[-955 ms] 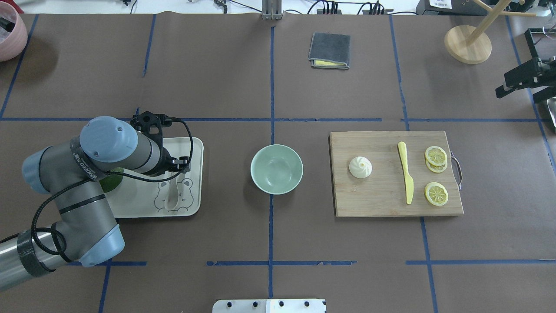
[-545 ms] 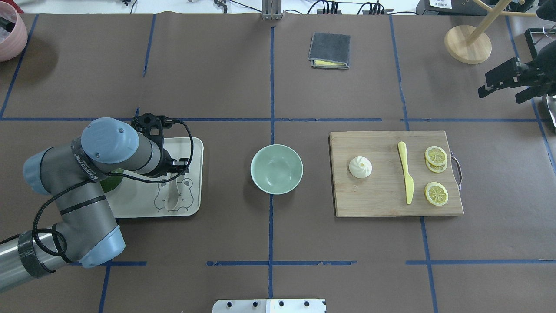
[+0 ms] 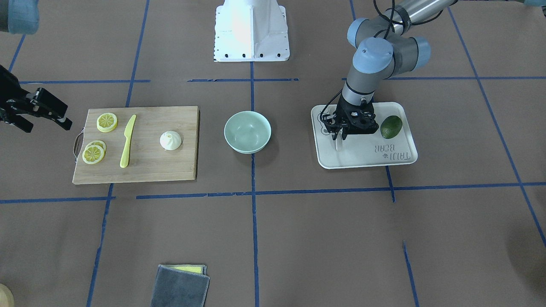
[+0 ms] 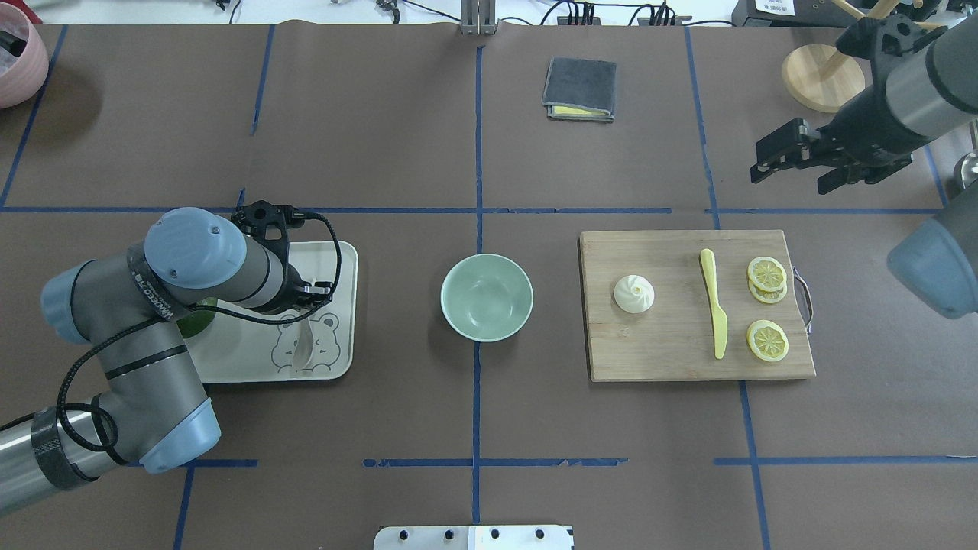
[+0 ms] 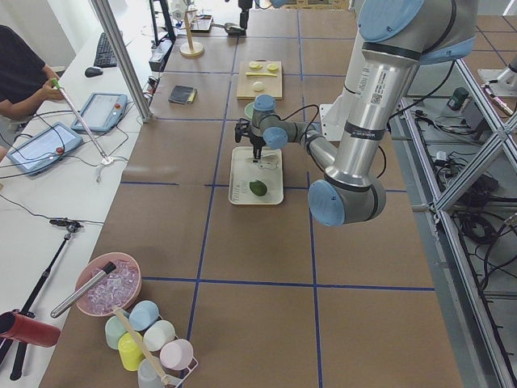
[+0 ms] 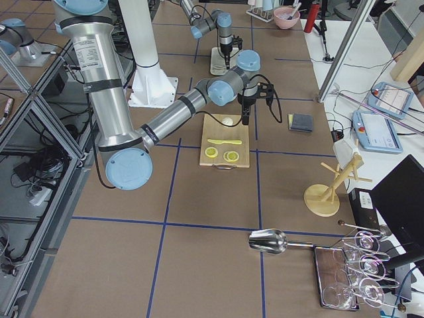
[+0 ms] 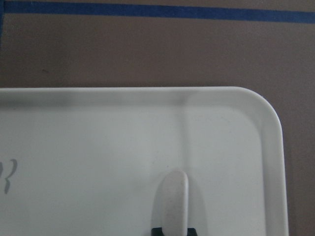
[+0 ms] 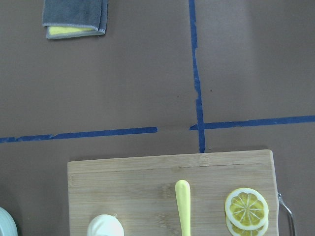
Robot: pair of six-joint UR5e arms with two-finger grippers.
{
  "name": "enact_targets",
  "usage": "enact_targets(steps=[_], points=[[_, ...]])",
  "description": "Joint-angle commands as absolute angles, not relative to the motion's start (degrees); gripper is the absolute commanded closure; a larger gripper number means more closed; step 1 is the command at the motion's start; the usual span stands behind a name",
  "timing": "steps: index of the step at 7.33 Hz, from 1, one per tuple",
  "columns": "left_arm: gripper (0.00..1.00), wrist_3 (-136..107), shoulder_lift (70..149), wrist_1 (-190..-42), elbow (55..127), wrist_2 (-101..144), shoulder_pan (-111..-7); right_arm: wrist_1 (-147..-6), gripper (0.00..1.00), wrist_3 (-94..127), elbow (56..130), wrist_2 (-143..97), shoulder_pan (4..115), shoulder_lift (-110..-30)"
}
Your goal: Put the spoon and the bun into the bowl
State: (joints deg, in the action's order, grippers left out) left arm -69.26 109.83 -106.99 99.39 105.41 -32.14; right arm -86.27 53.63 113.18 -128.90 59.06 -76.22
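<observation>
The off-white spoon [image 4: 302,344] is on the white tray [image 4: 341,260], at the left. My left gripper [image 3: 339,135] stands over it and is shut on the handle; the handle tip [image 7: 174,204] shows between the finger ends in the left wrist view. The scoop [image 3: 338,144] rests on the tray. The mint-green bowl [image 4: 487,296] stands empty at the centre. The white pleated bun [image 4: 634,294] sits on the left part of the wooden cutting board [image 4: 672,344]. My right gripper [image 4: 787,183] is open and empty, in the air beyond the board's far right corner.
A yellow plastic knife [image 4: 714,305] and lemon slices [image 4: 766,273] lie on the board right of the bun. A green fruit [image 3: 391,127] is on the tray. A folded grey cloth [image 4: 579,89], a wooden stand [image 4: 823,76] and a pink bowl [image 4: 15,53] are at the far edge.
My right arm has swung in from the right edge toward the far side of the cutting board. My left gripper has barely moved; the spoon's scoop has shifted slightly on the tray.
</observation>
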Motion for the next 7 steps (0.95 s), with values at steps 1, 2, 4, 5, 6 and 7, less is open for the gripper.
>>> enact_targets(steps=[1,2,4,5,6,7], points=[[1.0,-69.2,109.9,-102.0,103.3,105.5,-32.5,-82.9,0.0,58.8,113.1,-124.6,53.8,-75.9],[1.0,-69.2,110.6,-97.3,106.1,105.5,-32.8,-81.5,0.0,61.3,112.9,-120.8,50.3,-75.9],[1.0,-72.7,114.9,-96.3,107.8,105.8,-34.3,-76.7,0.0,66.7,111.4,-113.9,43.7,-75.9],[1.0,-79.1,118.4,-96.4,107.5,105.9,-34.1,-76.5,0.01,68.7,111.2,-109.9,39.8,-75.9],[1.0,-85.6,121.7,-96.9,105.6,105.9,-33.8,-76.5,0.01,69.9,110.2,-106.3,36.3,-75.4],[1.0,-89.5,125.2,-98.6,101.2,105.7,-32.8,-76.5,0.01,70.0,107.4,-104.8,35.0,-73.3]])
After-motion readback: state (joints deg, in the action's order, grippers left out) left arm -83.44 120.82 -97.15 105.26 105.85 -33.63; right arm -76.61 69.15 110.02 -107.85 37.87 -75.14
